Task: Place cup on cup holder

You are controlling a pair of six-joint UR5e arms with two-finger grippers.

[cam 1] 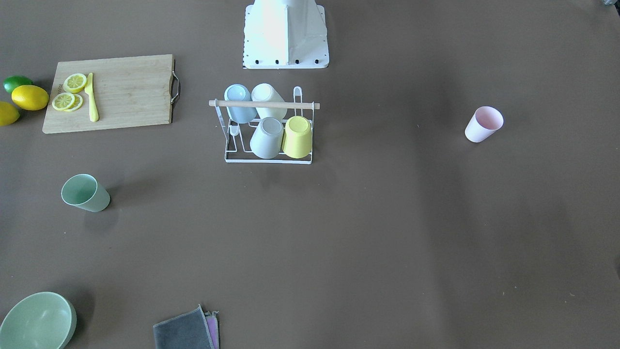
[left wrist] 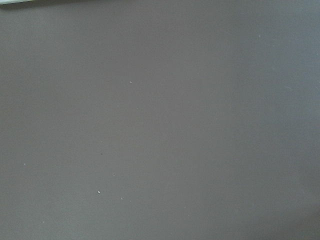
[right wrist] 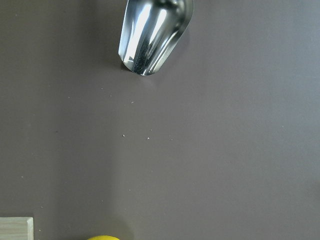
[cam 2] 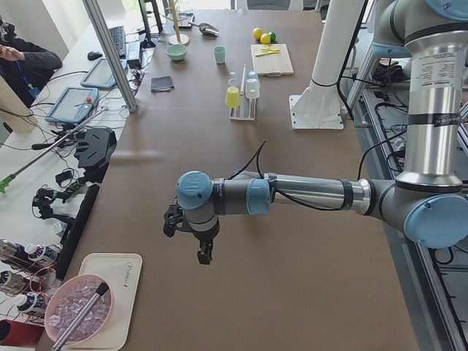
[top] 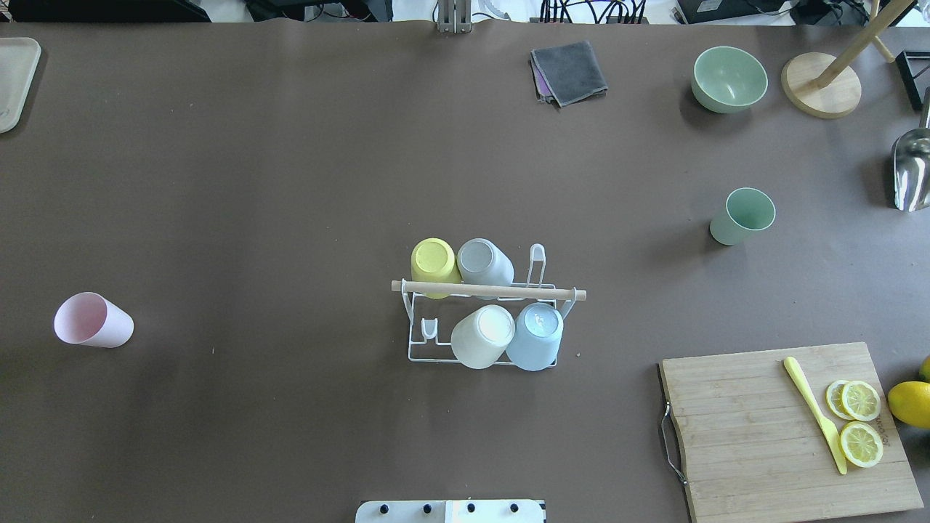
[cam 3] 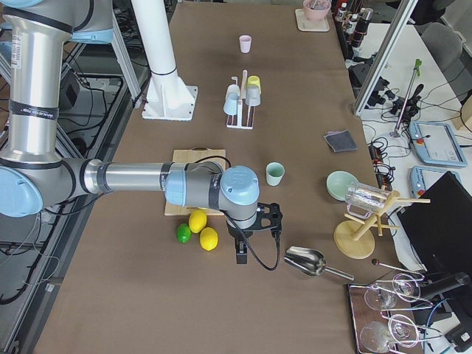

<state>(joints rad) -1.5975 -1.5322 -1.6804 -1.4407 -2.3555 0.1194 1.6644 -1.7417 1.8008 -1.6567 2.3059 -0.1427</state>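
Cups of four colours sit upside down on the cup holder in the middle of the table: a yellow cup and a grey cup on the far row, a white cup and a blue cup on the near row. Two of its wire prongs stand bare, one at the near left and one at the far right.

Two more cups stand upright on the table, well apart from the holder. The pink cup is far out to the left and the green cup is to the right, a little beyond the holder.

The left gripper hangs over bare table near the left end, fingers pointing down. Its wrist camera sees only brown surface. The right gripper hangs near the right end, between the lemons and a metal scoop. Both claws show only in the side views, so I cannot tell whether they are released or clenched. Neither one is near a cup.

A wooden cutting board with lemon slices and a yellow knife lies near right.
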